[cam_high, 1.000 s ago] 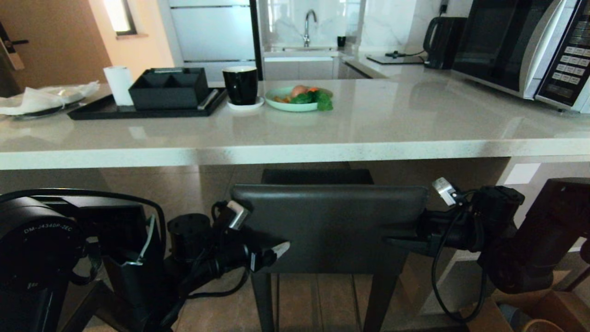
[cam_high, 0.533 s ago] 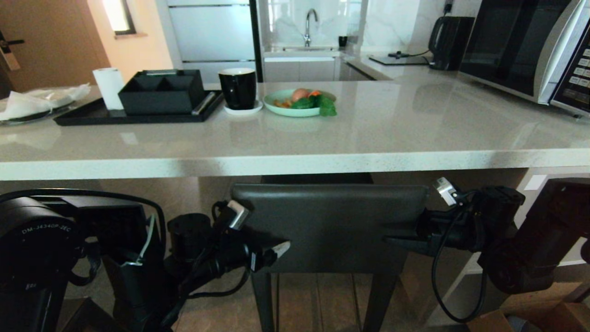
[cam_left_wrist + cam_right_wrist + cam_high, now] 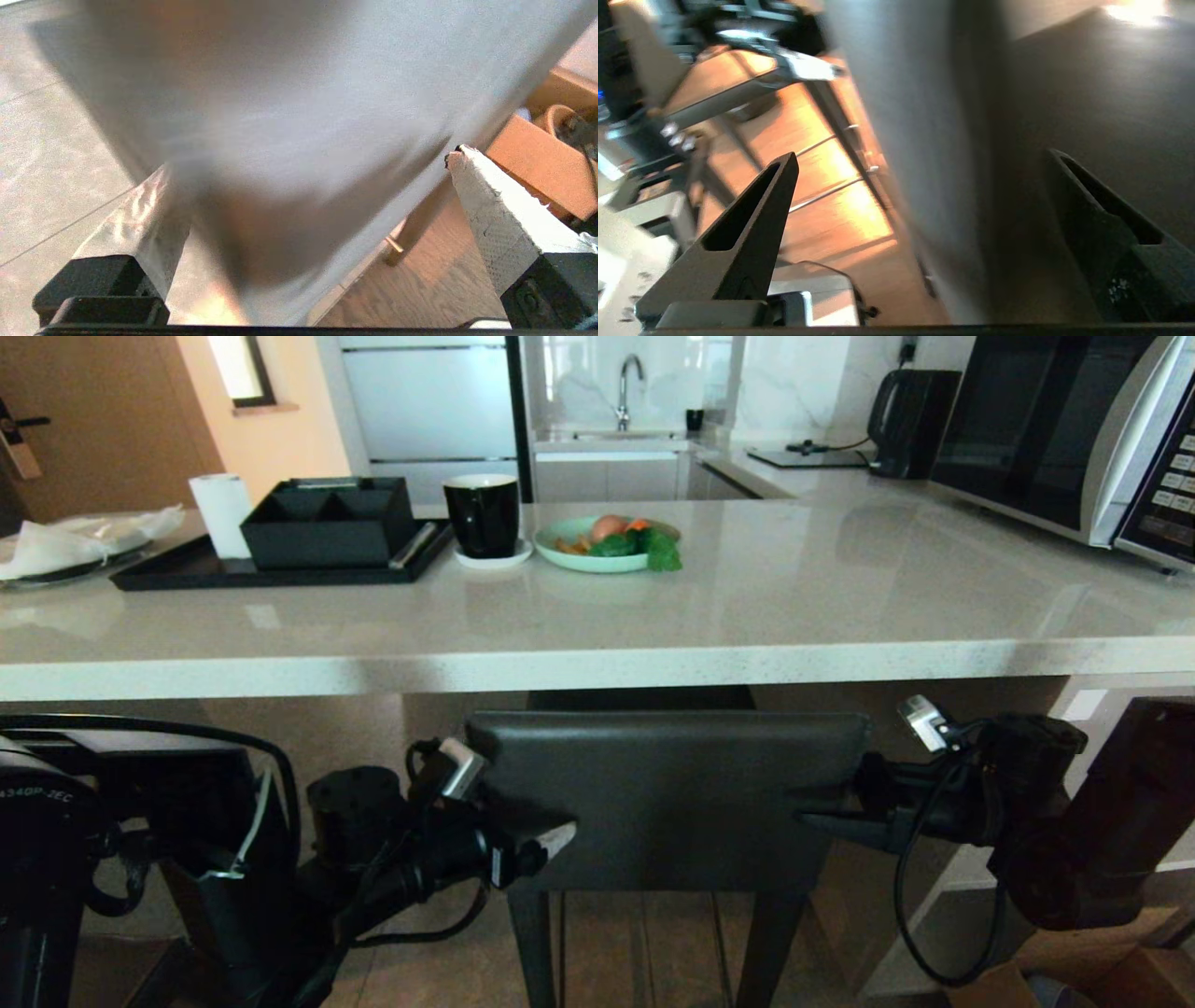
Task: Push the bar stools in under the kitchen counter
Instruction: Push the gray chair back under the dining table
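One bar stool [image 3: 667, 793] stands in front of me, its dark grey backrest just below the kitchen counter's [image 3: 597, 667] speckled edge and its seat [image 3: 642, 695] under the counter. My left gripper [image 3: 541, 835] is open at the backrest's left edge. In the left wrist view the grey backrest [image 3: 280, 116] fills the gap of the left gripper [image 3: 308, 163]. My right gripper [image 3: 822, 812] is open at the right edge. The backrest [image 3: 952, 140] runs between the fingers of the right gripper [image 3: 920, 158] in the right wrist view.
On the counter sit a black tray [image 3: 187, 569] with an organiser box, a black mug [image 3: 482, 515] and a green plate [image 3: 597, 555] of vegetables. A microwave [image 3: 1074, 439] stands at the right. Cardboard boxes [image 3: 1102, 971] lie on the floor at lower right.
The whole view moved forward, and the stool went in with it towards the counter, then stopped. Both grippers have since slid slightly outward from the backrest's sides.
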